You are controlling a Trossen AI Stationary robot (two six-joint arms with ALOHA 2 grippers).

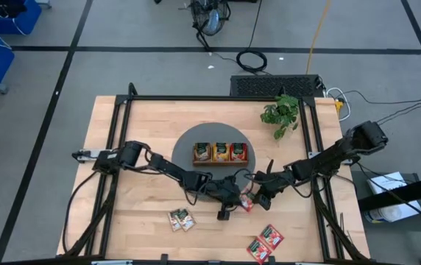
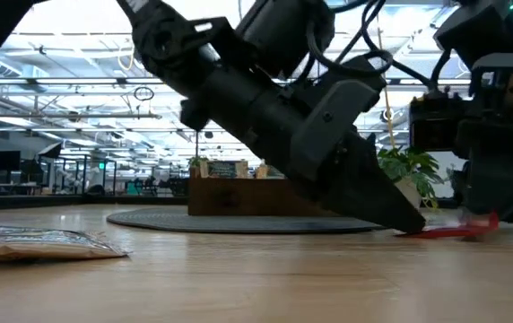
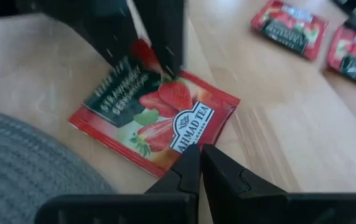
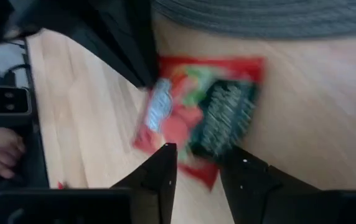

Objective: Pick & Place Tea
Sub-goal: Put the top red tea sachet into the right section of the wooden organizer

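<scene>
One red strawberry tea sachet (image 3: 159, 112) lies flat on the wood just off the grey mat, between the two grippers; it also shows in the high view (image 1: 246, 204) and the low view (image 2: 458, 231). My left gripper (image 3: 200, 152) is shut, slanting down with its tips at one edge of the sachet. My right gripper (image 4: 204, 158) is open and stands over the opposite, dark-printed end. Two beige sachets (image 1: 181, 218) and two more red sachets (image 1: 266, 243) lie flat nearer the table's near edge. My left gripper meets the red sachet's edge by the brand label (image 3: 193, 144) with its shut fingertips, slanting down from the table's left side. Whether it pinches the edge or only rests against it, I cannot tell. The sachet stays flat on the table. My right gripper comes from above and from the table's right. One fingertip (image 3: 165, 59) stands on the sachet's dark-printed end (image 3: 125, 84). In the right wrist view that end lies between its open fingers, still flat on the wood.
The long wooden tray (image 1: 219, 152) stands on the round grey mat (image 1: 188, 140), holding sachets in its three compartments. A small green plant (image 1: 281, 114) stands at the far right. Bare wood stretches along the table's left and near sides.
</scene>
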